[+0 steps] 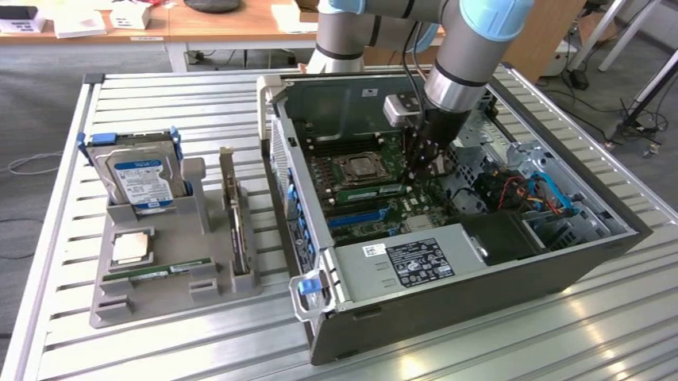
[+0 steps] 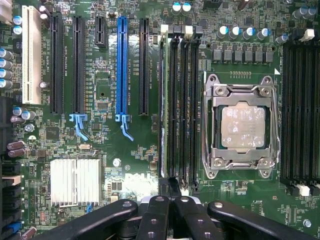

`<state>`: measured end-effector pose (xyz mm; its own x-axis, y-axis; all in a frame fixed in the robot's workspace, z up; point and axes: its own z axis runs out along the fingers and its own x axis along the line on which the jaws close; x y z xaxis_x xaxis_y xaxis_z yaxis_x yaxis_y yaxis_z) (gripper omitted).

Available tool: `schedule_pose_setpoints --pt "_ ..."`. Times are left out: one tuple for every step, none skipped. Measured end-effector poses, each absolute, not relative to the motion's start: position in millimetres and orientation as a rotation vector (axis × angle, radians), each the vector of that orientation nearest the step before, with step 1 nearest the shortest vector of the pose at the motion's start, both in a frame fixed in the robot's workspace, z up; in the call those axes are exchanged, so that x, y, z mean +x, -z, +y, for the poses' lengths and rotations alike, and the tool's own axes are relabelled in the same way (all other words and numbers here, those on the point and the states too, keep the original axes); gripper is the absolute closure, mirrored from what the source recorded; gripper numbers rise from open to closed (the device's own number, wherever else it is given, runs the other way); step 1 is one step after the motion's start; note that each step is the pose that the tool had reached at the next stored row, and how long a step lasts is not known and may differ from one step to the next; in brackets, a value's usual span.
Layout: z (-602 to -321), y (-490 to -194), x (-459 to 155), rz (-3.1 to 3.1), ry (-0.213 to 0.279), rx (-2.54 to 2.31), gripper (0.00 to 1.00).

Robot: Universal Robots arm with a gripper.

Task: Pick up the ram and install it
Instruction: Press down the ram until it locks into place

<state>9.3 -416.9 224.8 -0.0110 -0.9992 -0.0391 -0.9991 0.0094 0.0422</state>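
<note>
The ram (image 1: 371,193) is a narrow green stick standing on edge in a memory slot beside the processor socket (image 1: 360,168), inside the open computer case (image 1: 466,317). In the wrist view the ram (image 2: 163,100) shows as a thin green edge in the outermost of the black memory slots (image 2: 180,110). My gripper (image 1: 427,176) reaches down into the case, at the end of the ram on the exterior view's right. In the wrist view my gripper (image 2: 170,192) is shut, its black fingers (image 2: 150,217) pressed together over the end of the slots. Nothing shows between them.
At the exterior view's left, a grey holder (image 1: 127,305) carries a hard drive (image 1: 138,176), a square silver processor chip (image 1: 132,248), an upright card (image 1: 235,230) and a flat green stick (image 1: 159,272). Cables and a drive cage (image 1: 541,198) crowd the case's right end. Expansion slots (image 2: 122,65) lie beside the memory slots.
</note>
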Motion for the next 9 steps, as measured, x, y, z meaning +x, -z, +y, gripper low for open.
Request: schedule_pose_setpoints --pt "-416.9 -224.5 9.3 -2.231 0.09 2.208 0.89" --pt "-416.9 -224.2 9.3 -2.231 0.09 2.208 0.89" --pt "-416.9 -224.1 9.3 -2.231 0.09 2.208 0.89" --pt "-416.9 -224.1 9.3 -2.231 0.09 2.208 0.89" --pt "-416.9 -224.1 9.3 -2.23 0.09 2.208 0.89" --pt "-416.9 -224.1 9.3 -2.231 0.09 2.208 0.89" --pt "-416.9 -224.0 9.3 -2.231 0.09 2.208 0.89" --pt "-416.9 -224.0 9.3 -2.231 0.09 2.208 0.89" --pt "-416.8 -223.8 9.3 -2.231 0.09 2.208 0.89"
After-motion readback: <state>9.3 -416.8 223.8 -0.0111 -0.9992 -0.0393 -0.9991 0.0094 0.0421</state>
